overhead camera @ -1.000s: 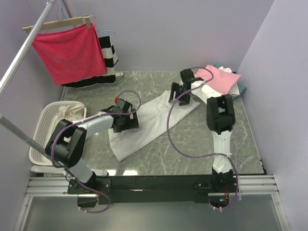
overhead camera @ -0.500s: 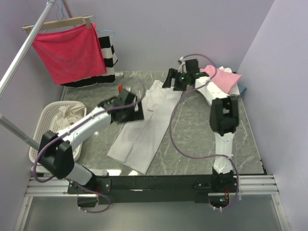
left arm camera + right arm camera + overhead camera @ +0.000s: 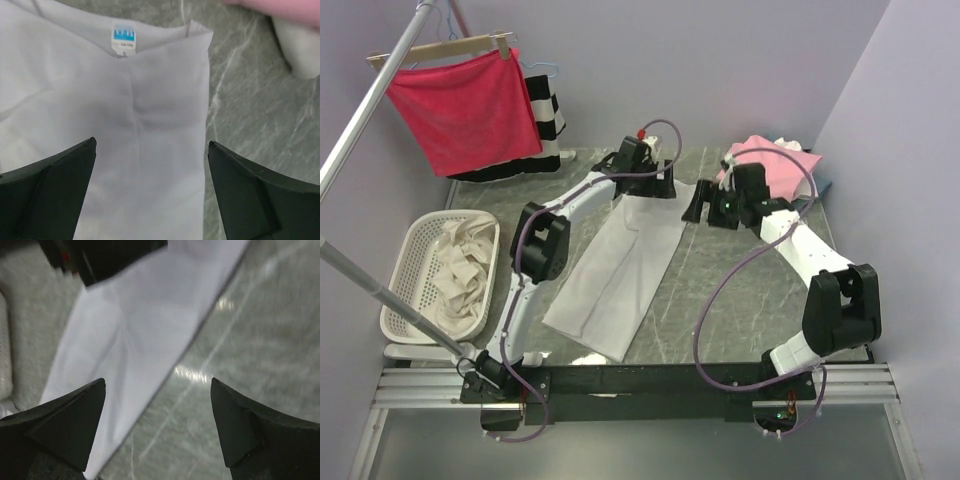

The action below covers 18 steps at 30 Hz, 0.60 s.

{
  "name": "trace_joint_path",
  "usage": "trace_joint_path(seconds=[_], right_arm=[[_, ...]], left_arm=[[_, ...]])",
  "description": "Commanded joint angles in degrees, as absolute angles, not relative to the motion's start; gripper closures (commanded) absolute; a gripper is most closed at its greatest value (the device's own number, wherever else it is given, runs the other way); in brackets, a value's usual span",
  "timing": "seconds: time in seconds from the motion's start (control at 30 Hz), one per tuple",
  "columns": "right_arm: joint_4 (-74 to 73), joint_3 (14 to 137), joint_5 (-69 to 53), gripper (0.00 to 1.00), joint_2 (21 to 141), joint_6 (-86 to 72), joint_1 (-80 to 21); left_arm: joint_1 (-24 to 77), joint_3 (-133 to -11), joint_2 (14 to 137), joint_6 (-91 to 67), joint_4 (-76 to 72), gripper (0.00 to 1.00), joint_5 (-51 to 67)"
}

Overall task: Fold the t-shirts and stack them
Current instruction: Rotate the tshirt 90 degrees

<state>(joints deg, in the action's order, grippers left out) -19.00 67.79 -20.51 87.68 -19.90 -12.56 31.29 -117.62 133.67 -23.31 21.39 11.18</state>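
Left claw (image 3: 150, 150) gapes wide above the smooth white t-shirt (image 3: 620, 265), 1 long folded strip on marbled worktop (image 3: 750, 290); right claw (image 3: 157, 385) gapes too, empty.

The right wrist view is smeared, so the white shirt (image 3: 135, 335) shows only soft edges. The print on its neck label (image 3: 124, 39) is too small to read. The left wrist view's top edge cuts off the pink shirt (image 3: 280, 7) — and a white cloth (image 3: 823, 186) lies mostly hidden behind it.

Bright, even light from overhead, with faint, soft shadows. The right wrist view is smeared by motion blur, with small glare spots on the tabletop (image 3: 192, 374) — the left wrist view shows the white t-shirt (image 3: 150, 125) somewhat blurred too.
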Motion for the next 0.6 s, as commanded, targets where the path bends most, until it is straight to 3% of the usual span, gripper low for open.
trace_joint_path(seconds=[0.0,0.23,0.57], right_arm=[[-18.11,60.76,-21.18,0.09,80.44,-21.71,-13.97],[-17.75,55.9,-28.81,0.09,79.01,-22.5,-18.98],[-11.95,57.82,-43.76,0.09,90.33,-25.75,-32.16]], left_arm=[[30.94,-125.06,139.21,-20.04,17.67,0.02,22.57],[30.06,-126.47,145.45,-19.78,15.03,0.01,20.66],[24.53,-130.35,150.83,-20.65,14.42,0.01,15.82]])
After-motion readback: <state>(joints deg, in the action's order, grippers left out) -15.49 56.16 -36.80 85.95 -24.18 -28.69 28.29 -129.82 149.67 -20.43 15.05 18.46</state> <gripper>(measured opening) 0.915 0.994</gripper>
